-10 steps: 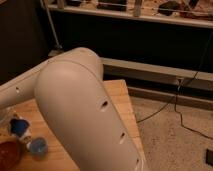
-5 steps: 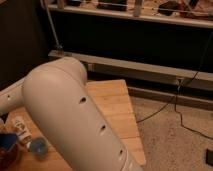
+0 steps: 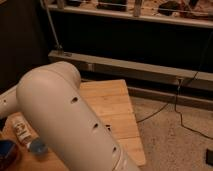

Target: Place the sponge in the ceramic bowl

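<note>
here, sponge (image 3: 6, 147) at lower left, jaws out of view, state cannot tell

A pale wooden table (image 3: 112, 102) stands on a speckled grey floor (image 3: 172, 145). Behind it is a dark wall (image 3: 125, 40) with a long metal ledge (image 3: 150, 70) — a black cable (image 3: 179, 100) hangs down to the floor.

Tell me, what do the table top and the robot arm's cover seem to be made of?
The table top looks like pale wood with a matt finish: plank seams show. The arm's cover seems to be smooth off-white plastic, with a soft sheen and small oval holes. The gripper is not in view.
</note>
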You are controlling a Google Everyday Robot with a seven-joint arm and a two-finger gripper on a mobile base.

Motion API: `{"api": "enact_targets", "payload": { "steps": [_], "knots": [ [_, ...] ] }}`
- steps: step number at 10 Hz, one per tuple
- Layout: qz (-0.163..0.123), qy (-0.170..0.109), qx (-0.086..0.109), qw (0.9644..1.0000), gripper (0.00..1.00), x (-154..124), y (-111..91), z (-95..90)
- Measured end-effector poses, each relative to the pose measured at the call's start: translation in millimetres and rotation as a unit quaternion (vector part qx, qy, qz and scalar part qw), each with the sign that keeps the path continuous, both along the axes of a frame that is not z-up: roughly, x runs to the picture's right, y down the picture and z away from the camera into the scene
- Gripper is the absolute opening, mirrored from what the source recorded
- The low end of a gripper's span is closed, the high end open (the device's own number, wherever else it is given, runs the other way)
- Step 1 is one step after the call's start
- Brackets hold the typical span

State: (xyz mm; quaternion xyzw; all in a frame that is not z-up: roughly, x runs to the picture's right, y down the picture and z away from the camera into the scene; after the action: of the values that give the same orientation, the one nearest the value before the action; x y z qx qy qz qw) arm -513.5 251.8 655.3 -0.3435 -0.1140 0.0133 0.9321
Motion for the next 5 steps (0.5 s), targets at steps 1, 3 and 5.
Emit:
{"api": "enact_targets", "payload": {
  "steps": [1, 3, 5],
  "knots": [
    [-0.006, -0.002, -0.003, 1.0, 0.0, 0.2, 6.8, 0.7],
    [-0.018, -0.003, -0.011, 0.9998, 0.04, -1.5, 22.5, 3.5],
    [-0.029, -0.008, -0.019, 0.9994, 0.23, -6.0, 38.6, 6.7]
  ]
}}
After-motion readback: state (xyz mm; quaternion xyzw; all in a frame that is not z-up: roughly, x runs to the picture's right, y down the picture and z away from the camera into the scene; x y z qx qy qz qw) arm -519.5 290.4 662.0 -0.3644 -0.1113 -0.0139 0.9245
